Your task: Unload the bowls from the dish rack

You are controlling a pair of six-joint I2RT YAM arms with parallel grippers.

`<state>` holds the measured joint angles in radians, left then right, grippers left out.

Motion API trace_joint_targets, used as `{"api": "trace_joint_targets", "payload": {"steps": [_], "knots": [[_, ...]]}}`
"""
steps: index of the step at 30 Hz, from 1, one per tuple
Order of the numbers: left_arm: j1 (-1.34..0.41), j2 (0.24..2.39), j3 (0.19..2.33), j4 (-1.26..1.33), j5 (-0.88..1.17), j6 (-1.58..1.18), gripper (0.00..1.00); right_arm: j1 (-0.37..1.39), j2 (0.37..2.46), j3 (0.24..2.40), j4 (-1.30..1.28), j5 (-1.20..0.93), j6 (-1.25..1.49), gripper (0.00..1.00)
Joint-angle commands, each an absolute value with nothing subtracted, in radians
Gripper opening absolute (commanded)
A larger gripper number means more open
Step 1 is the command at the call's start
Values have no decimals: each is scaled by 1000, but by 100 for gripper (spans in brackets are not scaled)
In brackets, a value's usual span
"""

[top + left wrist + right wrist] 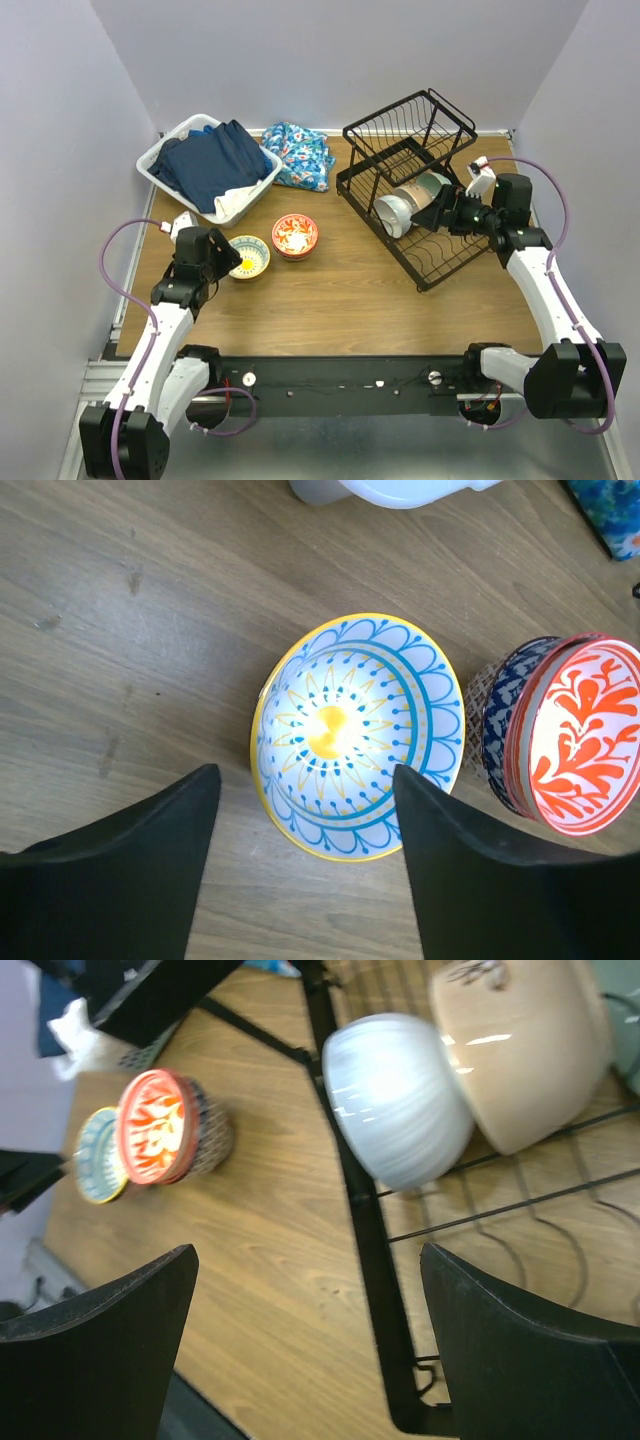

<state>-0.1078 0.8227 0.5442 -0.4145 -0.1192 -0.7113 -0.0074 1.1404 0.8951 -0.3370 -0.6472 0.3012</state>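
Observation:
The black wire dish rack (pixel 445 262) stands at the right. A white bowl (pixel 393 213), a tan bowl (pixel 415 195) and a mint green bowl (pixel 438 183) lie on their sides in its lower tier. My right gripper (pixel 447 213) is open just beside them; its view shows the white bowl (pixel 400 1095), the tan bowl (pixel 520 1045) and the rack's frame bar (pixel 370 1250) ahead of the gripper (pixel 308 1252). My left gripper (pixel 303 772) is open and empty over the yellow-rimmed bowl (pixel 355 735) on the table. A red-orange floral bowl (pixel 580 735) tops a stack of patterned bowls (pixel 505 710) beside it.
A white laundry basket (pixel 160 160) holding dark blue clothes stands at the back left. A blue patterned cloth (pixel 300 152) lies next to it. The rack's upper tier (pixel 410 125) rises behind the bowls.

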Motion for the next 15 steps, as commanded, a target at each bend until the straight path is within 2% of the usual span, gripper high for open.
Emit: {"api": "trace_joint_targets", "payload": {"steps": [1, 2, 15], "knots": [[-104, 755, 589, -477, -144, -618, 81, -3, 1160, 922, -293, -459, 233, 100], [-107, 747, 597, -483, -144, -606, 87, -3, 1166, 923, -273, -442, 235, 100], [-196, 597, 621, -509, -109, -420, 91, -6, 1370, 1022, -223, -338, 200, 100]]}}
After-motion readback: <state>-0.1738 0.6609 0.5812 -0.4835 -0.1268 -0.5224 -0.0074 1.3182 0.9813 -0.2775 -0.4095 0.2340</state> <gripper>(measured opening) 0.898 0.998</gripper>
